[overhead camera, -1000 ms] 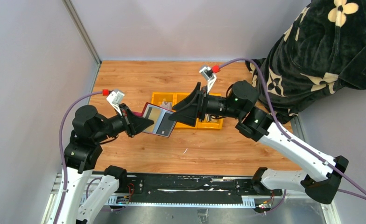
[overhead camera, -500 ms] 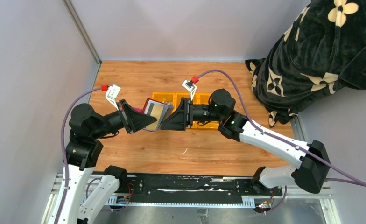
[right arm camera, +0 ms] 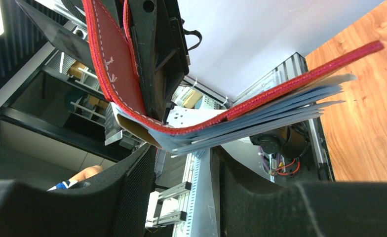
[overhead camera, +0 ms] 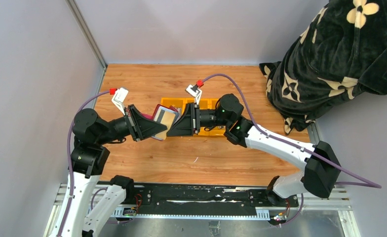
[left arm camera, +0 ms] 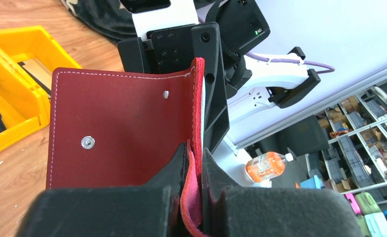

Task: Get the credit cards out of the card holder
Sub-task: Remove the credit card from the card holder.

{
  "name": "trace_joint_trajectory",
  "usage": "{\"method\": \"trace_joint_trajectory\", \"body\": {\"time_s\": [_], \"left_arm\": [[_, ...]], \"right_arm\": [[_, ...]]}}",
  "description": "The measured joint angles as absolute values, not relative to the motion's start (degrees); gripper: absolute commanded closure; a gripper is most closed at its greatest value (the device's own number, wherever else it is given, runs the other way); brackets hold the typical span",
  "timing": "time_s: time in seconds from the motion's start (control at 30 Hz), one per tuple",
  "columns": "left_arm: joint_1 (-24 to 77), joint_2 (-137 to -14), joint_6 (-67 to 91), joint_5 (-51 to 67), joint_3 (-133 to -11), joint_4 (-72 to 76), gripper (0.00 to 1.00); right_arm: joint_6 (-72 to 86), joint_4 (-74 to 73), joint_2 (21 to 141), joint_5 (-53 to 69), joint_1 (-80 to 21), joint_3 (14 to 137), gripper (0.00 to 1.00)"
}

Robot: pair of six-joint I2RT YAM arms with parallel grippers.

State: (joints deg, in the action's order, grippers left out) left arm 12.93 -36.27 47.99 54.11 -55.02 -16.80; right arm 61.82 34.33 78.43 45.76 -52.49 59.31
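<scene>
The dark red card holder (overhead camera: 156,110) hangs open above the table, and my left gripper (overhead camera: 162,129) is shut on its edge. In the left wrist view its red outer face (left arm camera: 122,123) fills the middle, with the flap pinched at my left gripper (left arm camera: 195,165). A tan-gold credit card (overhead camera: 166,118) shows inside the holder. My right gripper (overhead camera: 170,131) faces it from the right. In the right wrist view the blue-grey sleeves (right arm camera: 260,116) fan out under the red cover (right arm camera: 113,64). My right gripper (right arm camera: 182,154) is open just below their corner, not touching them.
A yellow three-compartment tray (overhead camera: 215,103) lies on the wooden table behind the right gripper, also seen as the yellow tray (left arm camera: 19,37). A black floral cloth (overhead camera: 329,54) is heaped at the back right. Grey walls close the left and far sides.
My right arm has swung left up to the holder and its jaws have narrowed. The left arm has shifted slightly right and tilted the holder more upright.
</scene>
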Motion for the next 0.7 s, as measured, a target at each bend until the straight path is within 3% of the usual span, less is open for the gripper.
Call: {"method": "trace_joint_trajectory", "body": {"time_s": [0.7], "left_arm": [[12.82,-36.27,43.33,51.11,-56.34,-22.04,1.00]], "right_arm": [[63.29,35.59,77.30,47.77,-52.86,59.31,0.48]]}}
